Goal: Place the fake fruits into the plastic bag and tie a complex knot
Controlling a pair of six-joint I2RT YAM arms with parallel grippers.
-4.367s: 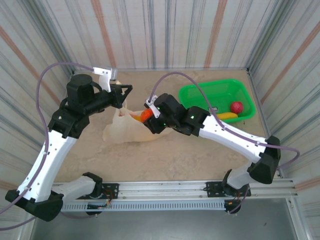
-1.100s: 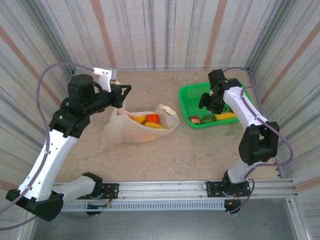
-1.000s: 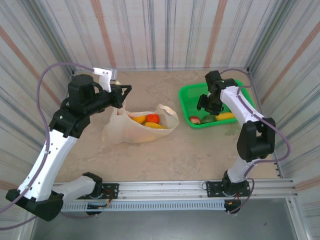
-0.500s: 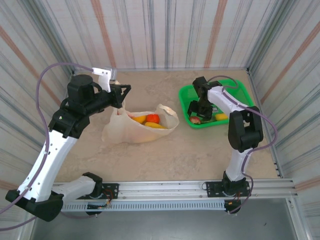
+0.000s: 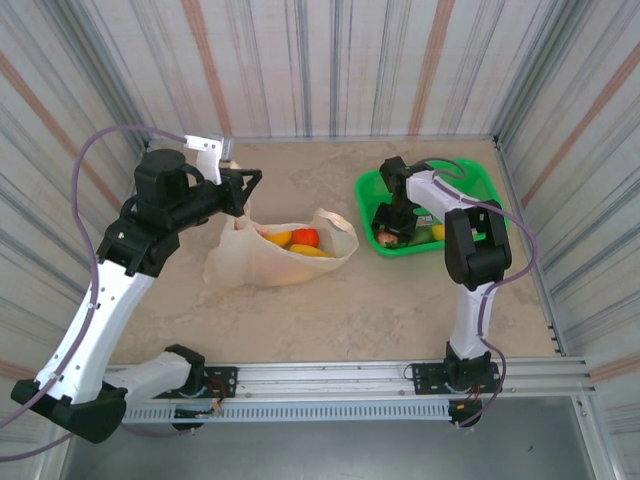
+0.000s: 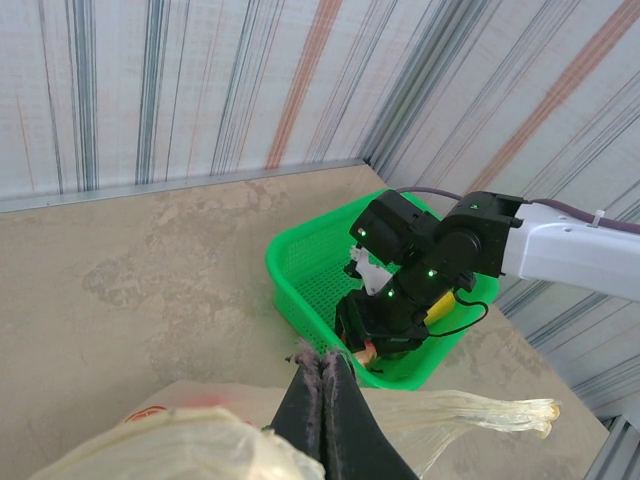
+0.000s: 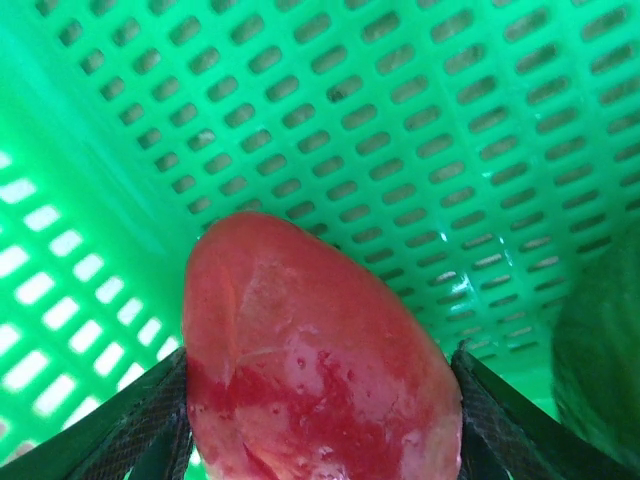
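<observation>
The right end effector [image 5: 386,226], having crossed the green basket [image 5: 470,176] at the tabletop's far right corner, is bracketing the red fruit [image 7: 310,370]; a firm pinch cannot be confirmed. The left end effector [image 6: 322,385], pressed together, is holding the plastic bag [image 5: 240,262] open mid-tabletop, so another transfer is likely beginning.

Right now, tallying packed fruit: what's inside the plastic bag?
The open mouth of the plastic bag shows a yellow banana, an orange round fruit and another yellow piece. Its cream wall hides anything deeper.
</observation>
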